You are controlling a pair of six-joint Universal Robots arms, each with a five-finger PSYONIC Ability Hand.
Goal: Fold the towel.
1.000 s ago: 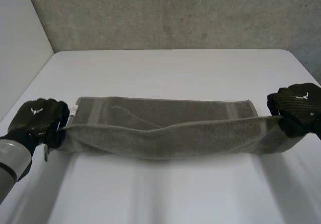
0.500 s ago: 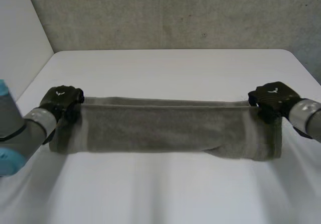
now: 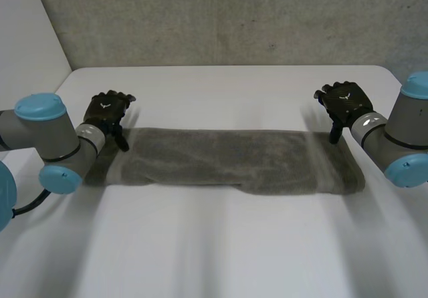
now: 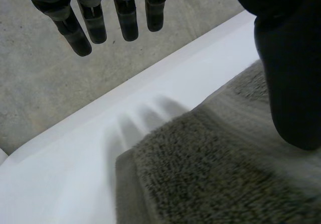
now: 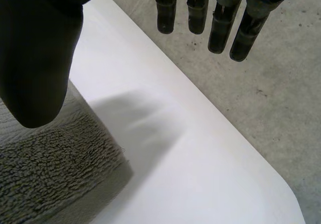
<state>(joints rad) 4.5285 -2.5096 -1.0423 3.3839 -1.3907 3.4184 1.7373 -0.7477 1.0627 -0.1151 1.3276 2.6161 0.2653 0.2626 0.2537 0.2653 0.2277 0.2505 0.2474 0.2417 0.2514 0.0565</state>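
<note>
We are holding our left hand (image 3: 107,109) and right hand (image 3: 343,101) open and empty at the far corners of the towel (image 3: 227,161), which is lying flat on the table (image 3: 221,244), its long axis running hand to hand (neither nearer).

Smooth white table (image 3: 221,244) out front, rough grey concrete wall (image 3: 234,17) behind
Table's far edge sits right against the concrete, and a plain pale wall panel (image 3: 27,37) meets it at the left corner

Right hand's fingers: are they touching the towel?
Apart. Right wrist view: the fingers are straight and raised, with bare table between them and the towel.
</note>
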